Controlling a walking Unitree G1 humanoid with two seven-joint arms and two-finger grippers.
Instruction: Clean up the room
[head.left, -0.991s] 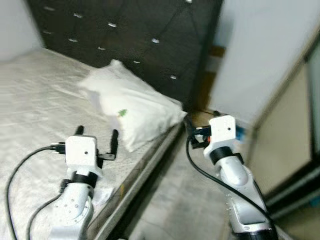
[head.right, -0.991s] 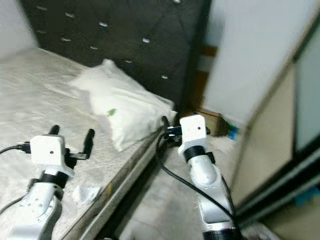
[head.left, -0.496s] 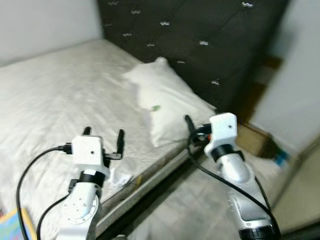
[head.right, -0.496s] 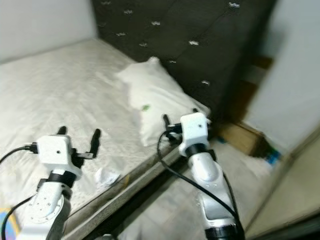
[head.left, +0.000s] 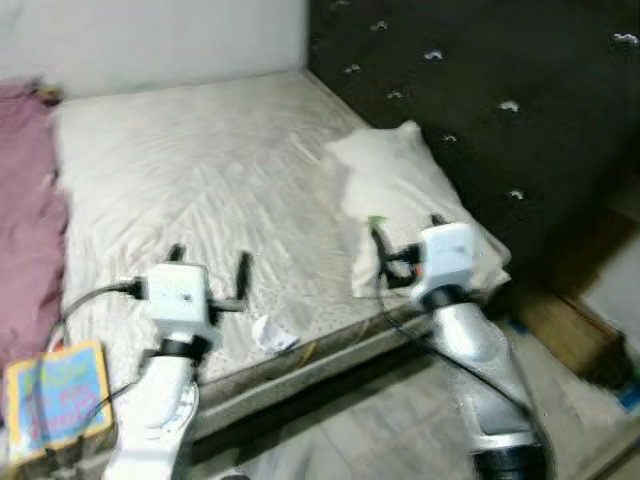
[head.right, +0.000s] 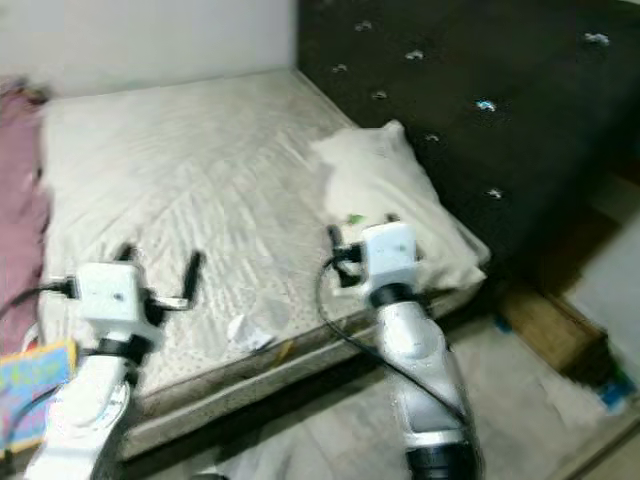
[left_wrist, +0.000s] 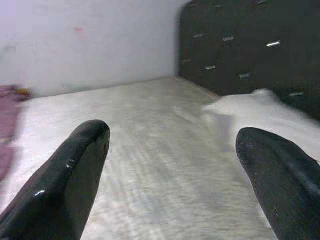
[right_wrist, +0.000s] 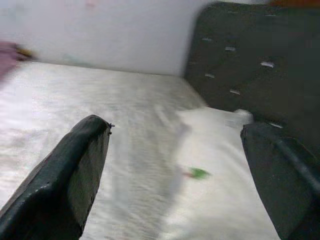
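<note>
A crumpled white scrap (head.left: 272, 335) lies on the mattress (head.left: 200, 190) near its front edge. A white pillow (head.left: 400, 190) with a small green bit (head.left: 376, 222) on it rests by the dark headboard (head.left: 480, 90). My left gripper (head.left: 208, 262) is held open above the mattress, just left of the scrap and holding nothing. The right gripper (head.left: 405, 232) is open over the pillow's near end, also holding nothing. In the right wrist view the green bit (right_wrist: 198, 173) lies on the pillow ahead of the fingers (right_wrist: 75, 170).
A pink blanket (head.left: 25, 200) covers the bed's left side. A colourful book (head.left: 55, 395) lies at the lower left by the bed's edge. A brown cardboard box (head.left: 565, 330) stands on the floor right of the bed. The views are blurred.
The camera has swung left, so more of the bed, the pink blanket and the book have come into view. Both arms keep the same raised pose with open fingers.
</note>
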